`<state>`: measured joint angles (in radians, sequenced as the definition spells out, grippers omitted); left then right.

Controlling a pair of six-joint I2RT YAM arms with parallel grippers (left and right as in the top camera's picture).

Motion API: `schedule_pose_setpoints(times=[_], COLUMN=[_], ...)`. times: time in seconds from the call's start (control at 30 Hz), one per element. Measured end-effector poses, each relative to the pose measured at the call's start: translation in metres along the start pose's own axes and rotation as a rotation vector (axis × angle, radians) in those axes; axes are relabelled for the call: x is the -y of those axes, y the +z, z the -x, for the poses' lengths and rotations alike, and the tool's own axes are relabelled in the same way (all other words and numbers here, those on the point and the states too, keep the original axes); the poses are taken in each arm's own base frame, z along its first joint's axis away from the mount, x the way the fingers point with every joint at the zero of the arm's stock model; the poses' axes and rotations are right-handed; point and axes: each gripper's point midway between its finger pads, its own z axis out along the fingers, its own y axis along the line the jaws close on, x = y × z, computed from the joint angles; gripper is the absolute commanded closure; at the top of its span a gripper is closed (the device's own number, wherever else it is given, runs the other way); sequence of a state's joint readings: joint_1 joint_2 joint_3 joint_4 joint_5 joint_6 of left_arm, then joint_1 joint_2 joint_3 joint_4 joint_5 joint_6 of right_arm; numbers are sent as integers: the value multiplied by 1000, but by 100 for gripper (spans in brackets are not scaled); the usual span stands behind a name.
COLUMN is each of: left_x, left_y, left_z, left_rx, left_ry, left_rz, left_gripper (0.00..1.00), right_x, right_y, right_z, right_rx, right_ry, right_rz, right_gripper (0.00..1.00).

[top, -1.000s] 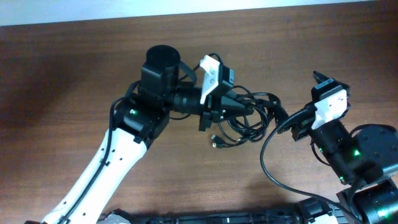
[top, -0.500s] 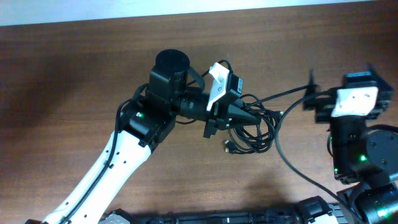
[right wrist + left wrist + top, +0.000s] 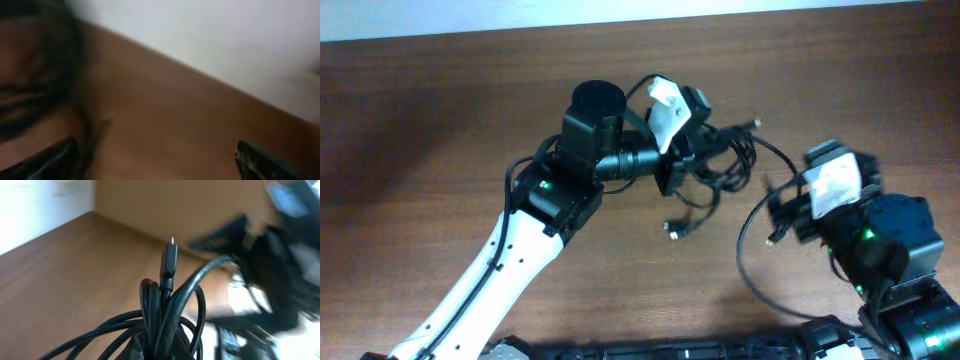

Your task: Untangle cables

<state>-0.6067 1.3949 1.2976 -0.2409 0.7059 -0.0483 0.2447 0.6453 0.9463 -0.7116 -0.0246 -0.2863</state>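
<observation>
The left gripper (image 3: 698,152) is clamped tight on the cables (image 3: 728,168), holding the knotted bunch up off the table (image 3: 440,120). In the left wrist view the loops rise straight out from between its fingers, and one plug (image 3: 169,262) stands upright above them. A loose end (image 3: 672,228) hangs down on the near side of those fingers.

The right gripper (image 3: 782,210) has its fingers spread wide with nothing between them. Its own view is too blurred to show more than that gap. The bunch lies just beyond the left fingers, on the side facing the right arm, and its loops spread roughly along the line between the two grippers. The right fingers are near the outer loops but apart from them. Being the free arm, the right one looks best placed to take a loop and draw it away.
</observation>
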Motion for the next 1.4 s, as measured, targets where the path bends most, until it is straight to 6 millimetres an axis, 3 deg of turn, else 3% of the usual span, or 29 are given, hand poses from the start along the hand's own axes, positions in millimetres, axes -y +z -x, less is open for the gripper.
schedule_pose_setpoints(times=[0.1,0.23,0.4,0.53,0.6,0.83,1.17,1.4], left_x=[-18,-40,-61,-68,-67,-51,-21,-11], left_y=[-1,-4,-11,-14,-14,-8,-1,0], left_z=[0,-7,-12,-11,-11,-10,-5,-6], left_rx=[2,-14,-19,-11,-11,-17,-10,-18], left_ry=[-30,-91,-126,-132,-133,-135,-146,-153], left_rz=[104,238,370,410,406,307,124,69], left_gripper=[100,100,100,100,100,100,100,100], right_x=[-29,-47,-63,-66,-65,-57,-54,-57], right_y=[-3,-7,-12,-15,-15,-18,11,9], right_z=[7,11,15,21,27,57,62,75], right_rx=[40,63,85,110,138,242,158,191], right_ry=[23,48,55,54,51,151,473,545], right_rz=[167,278,374,401,398,383,417,469], right_gripper=[1,1,1,1,0,20,40,45])
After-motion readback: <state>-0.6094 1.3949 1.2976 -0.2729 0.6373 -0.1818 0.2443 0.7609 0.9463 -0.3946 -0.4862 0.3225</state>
